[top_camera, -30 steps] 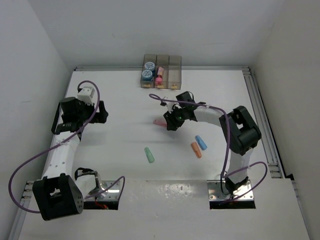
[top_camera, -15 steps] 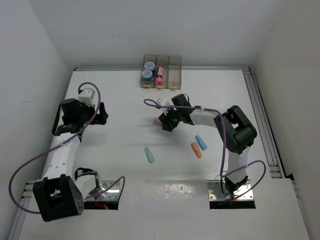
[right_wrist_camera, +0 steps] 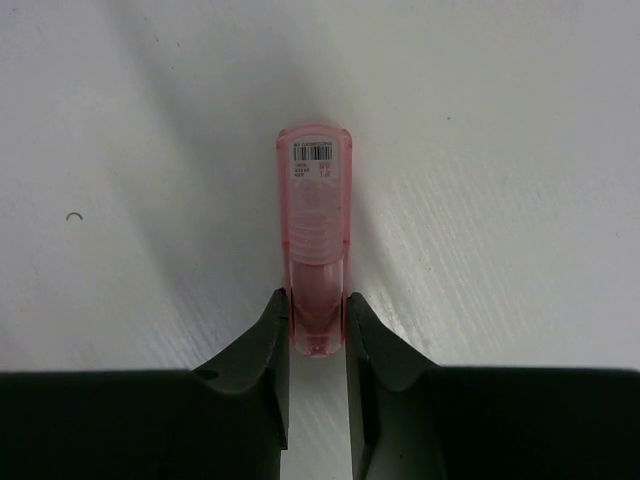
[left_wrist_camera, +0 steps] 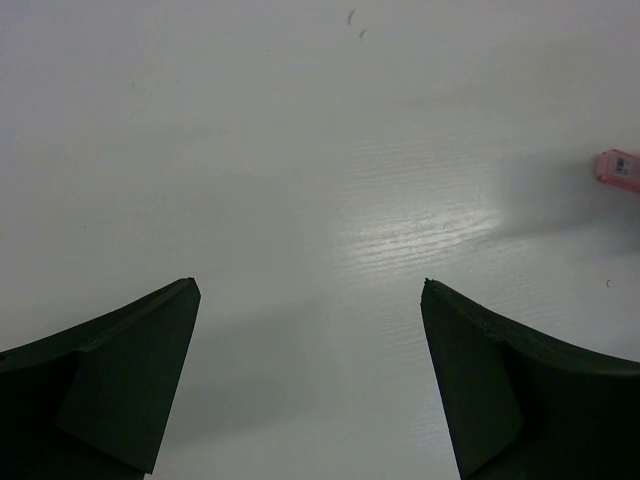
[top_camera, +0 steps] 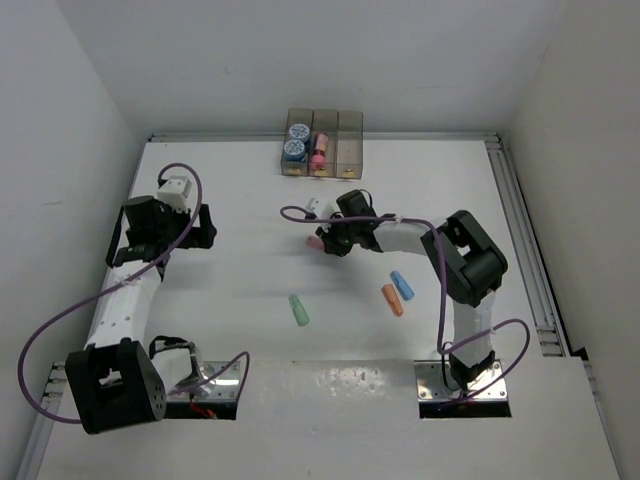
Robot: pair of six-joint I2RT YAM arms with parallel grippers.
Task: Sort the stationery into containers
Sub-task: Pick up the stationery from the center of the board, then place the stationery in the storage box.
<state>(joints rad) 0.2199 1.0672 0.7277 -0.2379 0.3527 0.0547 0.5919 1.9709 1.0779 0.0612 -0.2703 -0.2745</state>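
Our right end effector pinches one end of the translucent pink capsule-shaped piece on the white tabletop, in front of the three joined grey-brown bins. We should lift straight up with a firm grip. Our left end effector gapes wide, empty.

the right gripper is at the pink piece, mid-table.

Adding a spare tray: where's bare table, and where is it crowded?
Bare: far right, between the bins and side rail; far left, between bins and left end effector. Crowded: centre, where the right end effector grips the pink piece near green piece, orange piece, blue piece.
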